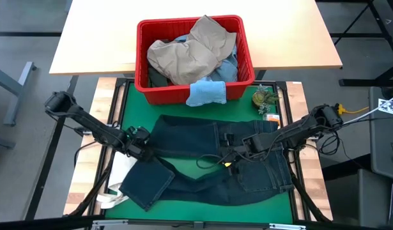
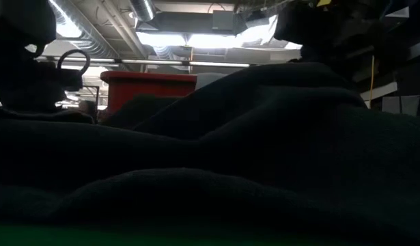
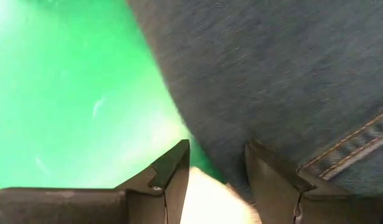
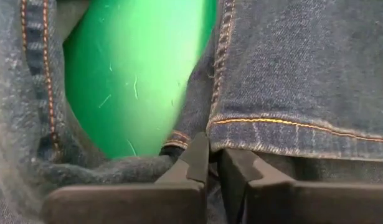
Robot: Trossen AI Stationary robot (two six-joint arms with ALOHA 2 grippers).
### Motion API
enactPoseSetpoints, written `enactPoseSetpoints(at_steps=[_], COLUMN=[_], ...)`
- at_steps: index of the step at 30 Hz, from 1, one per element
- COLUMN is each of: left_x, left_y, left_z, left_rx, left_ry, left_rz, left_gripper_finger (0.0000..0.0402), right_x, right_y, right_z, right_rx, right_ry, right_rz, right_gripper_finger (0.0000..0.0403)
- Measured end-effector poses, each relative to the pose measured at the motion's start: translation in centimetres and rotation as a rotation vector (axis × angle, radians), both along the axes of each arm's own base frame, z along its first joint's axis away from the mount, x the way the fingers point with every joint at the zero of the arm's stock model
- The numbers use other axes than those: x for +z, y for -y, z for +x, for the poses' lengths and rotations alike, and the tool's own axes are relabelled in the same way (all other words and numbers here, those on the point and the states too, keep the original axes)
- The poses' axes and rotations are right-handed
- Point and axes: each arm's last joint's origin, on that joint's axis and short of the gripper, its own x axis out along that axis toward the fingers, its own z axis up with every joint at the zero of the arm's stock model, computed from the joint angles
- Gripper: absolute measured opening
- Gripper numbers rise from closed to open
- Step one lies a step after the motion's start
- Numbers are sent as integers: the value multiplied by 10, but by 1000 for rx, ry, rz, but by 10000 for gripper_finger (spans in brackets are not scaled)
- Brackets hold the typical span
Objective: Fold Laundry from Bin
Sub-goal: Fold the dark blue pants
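Dark navy jeans (image 1: pixel 215 160) spread at frame centre | left gripper (image 3: pixel 216 180) open at their left edge | right gripper (image 4: pixel 214 168) pinching denim, centre-right.

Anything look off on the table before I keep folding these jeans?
The dark jeans lie rumpled, one leg folded askew over a white bag at the mat's left edge. A small light blue cloth hangs over the red bin's front rim.
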Motion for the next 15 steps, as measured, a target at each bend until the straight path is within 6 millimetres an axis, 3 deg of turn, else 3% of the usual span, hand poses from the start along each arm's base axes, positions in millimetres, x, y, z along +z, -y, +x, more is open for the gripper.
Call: enactPoseSetpoints(at_steps=[6,15], left_x=[7,56], left_y=[1,2], left_z=[0,5], left_rx=[-29,-163], left_ry=[-5,49], left_rz=[-11,17], left_gripper_finger=[149,149], right_x=[0,0], right_y=[0,-1], right_z=[0,0], right_rx=[6,15], right_ry=[4,4], right_rz=[11,25], right_gripper_finger=[62,148])
